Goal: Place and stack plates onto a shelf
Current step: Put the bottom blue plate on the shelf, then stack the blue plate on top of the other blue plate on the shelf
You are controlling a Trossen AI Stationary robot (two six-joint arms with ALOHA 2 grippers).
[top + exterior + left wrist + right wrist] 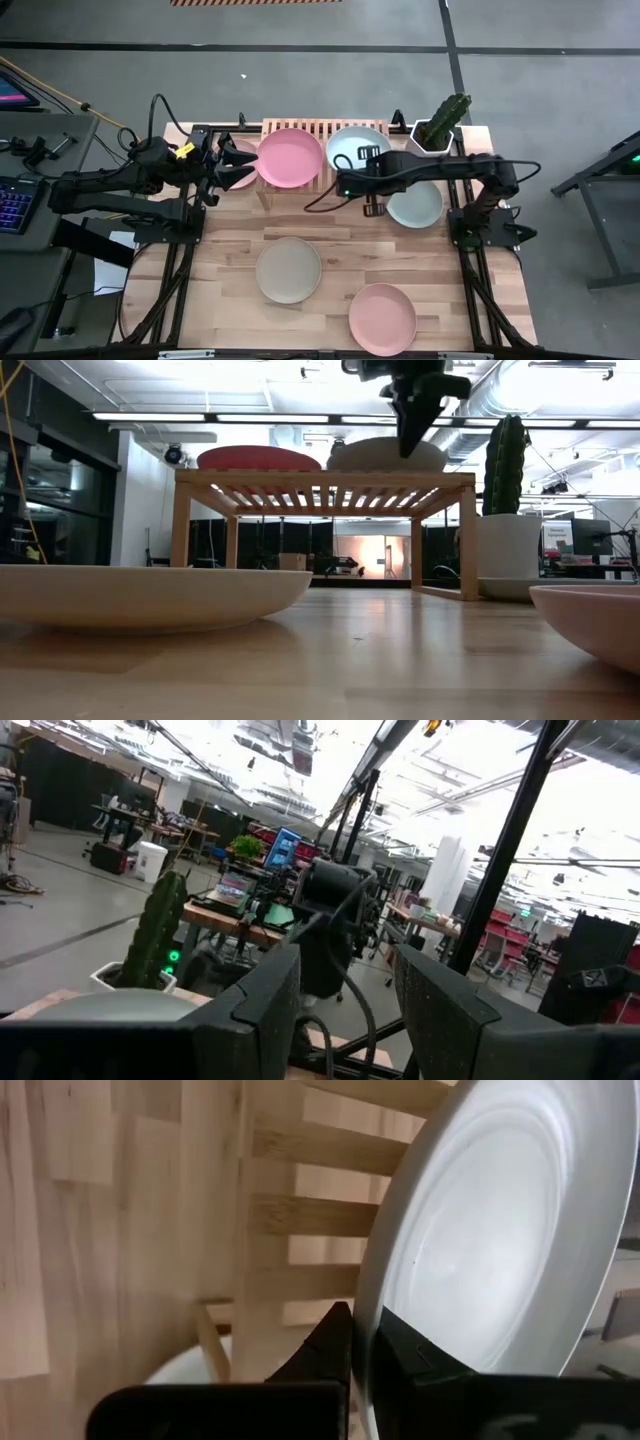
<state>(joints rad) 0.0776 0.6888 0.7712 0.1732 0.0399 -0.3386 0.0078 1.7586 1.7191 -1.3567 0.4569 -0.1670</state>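
The light-wood shelf [300,128] stands at the table's far edge. A pink plate [290,157] lies on its slats, and a pale mint plate [360,148] is beside it on the right. My right gripper [345,186] is shut on that mint plate's near rim. In the low view it comes down from above [412,445] onto the plate [385,455]. My left gripper [232,168] is open by the shelf's left end, above part of another pink plate [243,153]. In the left wrist view [345,960] nothing shows between its fingers. My right gripper pinches the pale mint plate's rim [368,1350] between its two fingers, one on the upper face and one underneath. It comes from the right, slanting down. The plate is tilted, its near rim held up off the shelf's slatted top [300,1215].
On the table lie a second mint plate [415,205] under the right arm, a beige plate [288,270] in the middle and a pink plate [382,318] near the front edge. A white pot with a cactus [440,125] stands right of the shelf.
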